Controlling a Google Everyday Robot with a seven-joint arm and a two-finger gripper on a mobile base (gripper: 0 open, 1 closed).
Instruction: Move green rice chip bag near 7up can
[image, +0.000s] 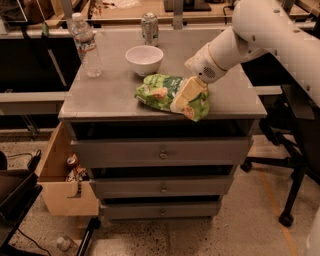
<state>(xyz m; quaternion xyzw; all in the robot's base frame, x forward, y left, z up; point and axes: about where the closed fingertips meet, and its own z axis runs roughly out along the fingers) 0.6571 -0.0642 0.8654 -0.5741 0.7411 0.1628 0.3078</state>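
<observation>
the cream pincer (184, 96) rests on the crumpled foil green rice chip bag (159, 90) at the front of the smooth grey counter (100, 100); whether it grips cannot be told. the cylindrical 7up can (149, 29) stands at the back, well apart.

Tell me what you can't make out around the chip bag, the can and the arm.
Camera view:
Part of the bag: covered by the gripper.
The label on the can: too small to read.
The arm: cut off by the right edge.
</observation>
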